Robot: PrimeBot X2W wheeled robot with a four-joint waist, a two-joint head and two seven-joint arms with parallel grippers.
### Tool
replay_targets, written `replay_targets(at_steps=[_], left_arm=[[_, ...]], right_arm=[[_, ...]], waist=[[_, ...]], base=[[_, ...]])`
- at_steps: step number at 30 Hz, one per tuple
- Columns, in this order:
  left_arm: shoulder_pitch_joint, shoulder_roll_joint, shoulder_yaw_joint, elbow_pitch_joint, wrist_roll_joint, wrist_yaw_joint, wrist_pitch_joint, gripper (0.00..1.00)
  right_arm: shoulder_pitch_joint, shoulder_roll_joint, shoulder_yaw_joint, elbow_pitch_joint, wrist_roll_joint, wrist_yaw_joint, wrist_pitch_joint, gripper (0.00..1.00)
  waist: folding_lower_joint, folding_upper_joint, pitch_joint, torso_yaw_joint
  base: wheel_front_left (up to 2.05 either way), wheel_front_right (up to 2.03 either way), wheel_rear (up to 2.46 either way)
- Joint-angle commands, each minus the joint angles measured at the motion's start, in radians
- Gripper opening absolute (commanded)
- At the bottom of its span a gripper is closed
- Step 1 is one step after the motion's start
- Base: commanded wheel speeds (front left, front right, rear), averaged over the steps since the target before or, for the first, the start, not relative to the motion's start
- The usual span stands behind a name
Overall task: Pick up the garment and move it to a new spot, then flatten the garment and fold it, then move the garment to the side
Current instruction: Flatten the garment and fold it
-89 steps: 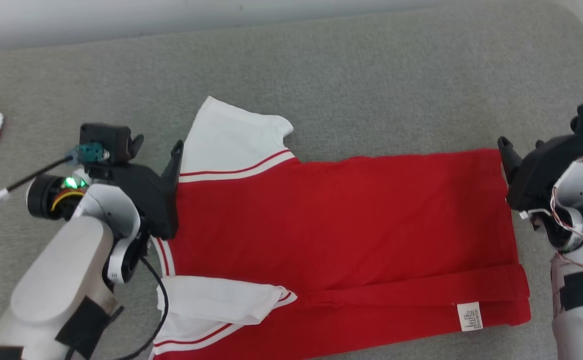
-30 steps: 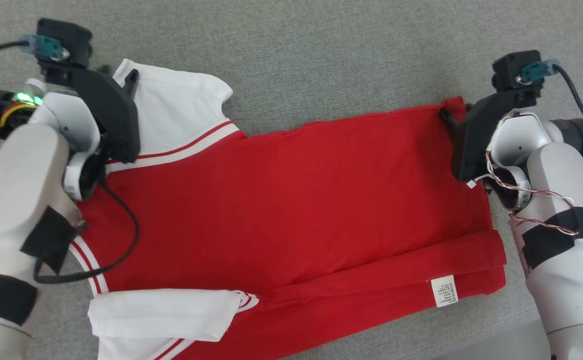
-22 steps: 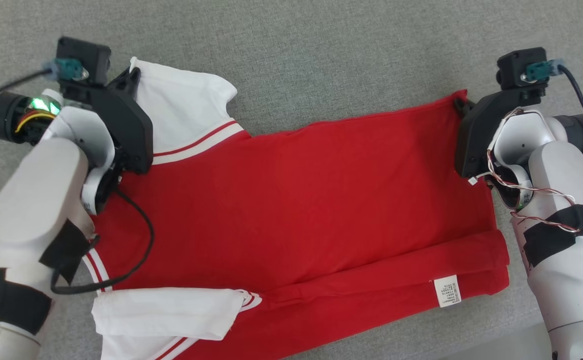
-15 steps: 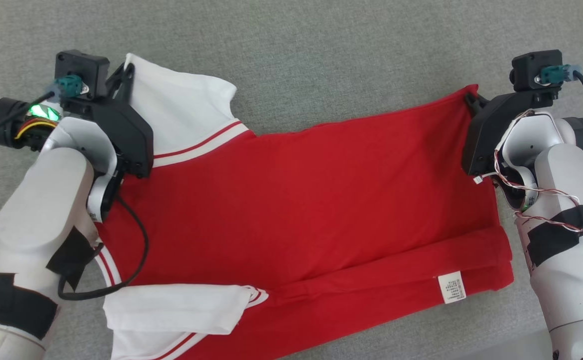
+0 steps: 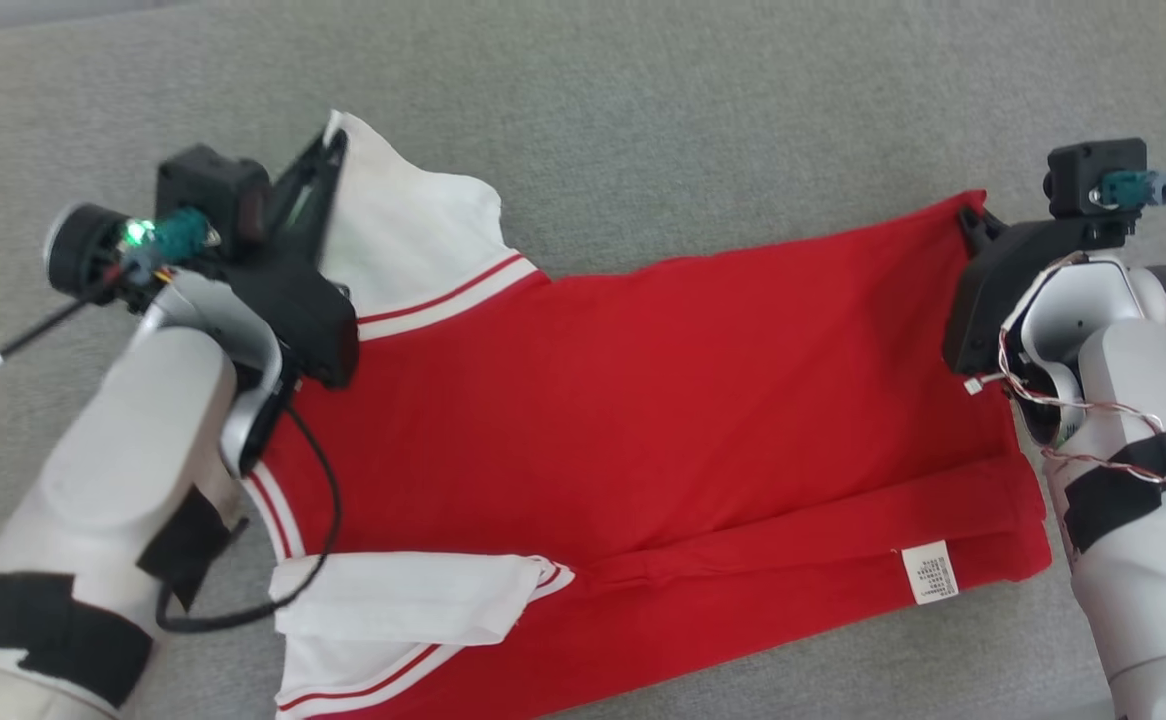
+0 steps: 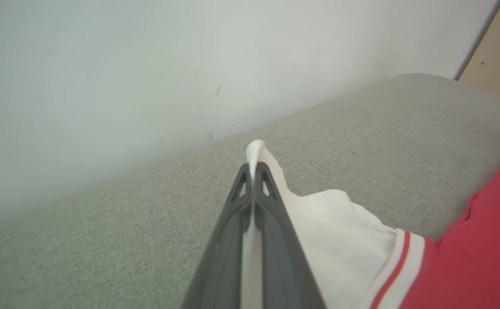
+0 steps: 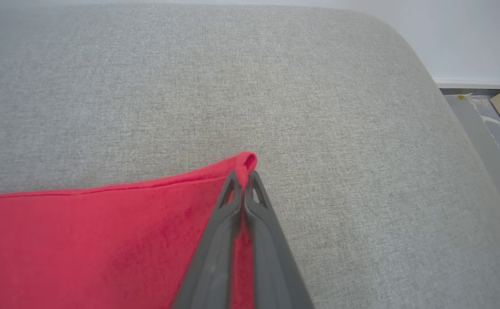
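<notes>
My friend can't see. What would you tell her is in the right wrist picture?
The right claw, its two dark fingers pressed together, pinches the corner of a red garment. The garment spreads to the lower left over a grey fabric cushion, with a white wall beyond.

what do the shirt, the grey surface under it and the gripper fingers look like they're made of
Shirt: soft matte knit, probably cotton; it drapes limply and creases. Grey surface: woven upholstery, flecked weave, rounded padded edge. Fingers: dark matte plastic, it seems; moulded triangular cutouts near the tips.
</notes>
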Motion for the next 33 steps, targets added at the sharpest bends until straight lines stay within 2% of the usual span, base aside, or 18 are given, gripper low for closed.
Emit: replay_targets(at_steps=[1,8,16,24,33], left_arm=[[0.038,-0.005,-0.004,-0.021,-0.016,-0.002,-0.026,0.0],[0.166,-0.017,-0.008,-0.121,-0.033,0.008,-0.069,0.0],[0.387,-0.023,-0.007,-0.294,-0.06,0.072,-0.092,0.0],[0.569,-0.003,-0.008,-0.455,-0.079,0.134,-0.098,0.0],[0.724,-0.002,-0.03,-0.529,-0.123,0.166,-0.078,0.0]], right_arm=[[0.024,-0.015,0.01,-0.003,0.013,-0.002,-0.012,0.0],[0.108,-0.071,0.03,-0.037,0.038,-0.002,-0.029,0.0],[0.256,-0.126,0.035,-0.082,0.039,-0.002,-0.031,0.0],[0.365,-0.146,0.018,-0.126,0.044,-0.002,0.005,0.0],[0.461,-0.158,-0.01,-0.16,0.026,-0.002,0.053,0.0]], waist=[[-0.0001,-0.0002,-0.034,0.033],[-0.0001,-0.0002,-0.095,0.09],[-0.0001,-0.0002,-0.172,0.147],[-0.0001,-0.0002,-0.218,0.168],[-0.0001,-0.0002,-0.256,0.182]], base=[[0.0,0.0,0.0],[0.0,0.0,0.0],[0.0,0.0,0.0],[0.0,0.0,0.0],[0.0,0.0,0.0]])
